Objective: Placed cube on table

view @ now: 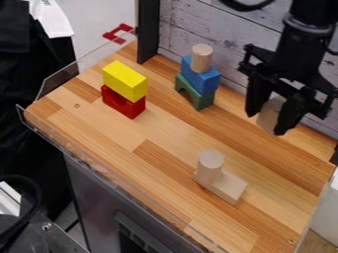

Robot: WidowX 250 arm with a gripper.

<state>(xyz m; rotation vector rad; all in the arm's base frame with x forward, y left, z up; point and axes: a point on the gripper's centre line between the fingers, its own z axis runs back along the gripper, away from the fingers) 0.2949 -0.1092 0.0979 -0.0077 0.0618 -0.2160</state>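
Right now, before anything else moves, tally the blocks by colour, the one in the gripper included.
Yellow block: 1
Red block: 1
Blue block: 1
Green block: 1
Plain wood: 4 (upper cylinder, lower cylinder, flat block, held block in the gripper)
Total: 8

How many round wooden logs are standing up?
2. One log stands on the blue block; the other log is at one end of the flat wooden block. The gripper partly hides its pale piece, so I can't tell that shape.
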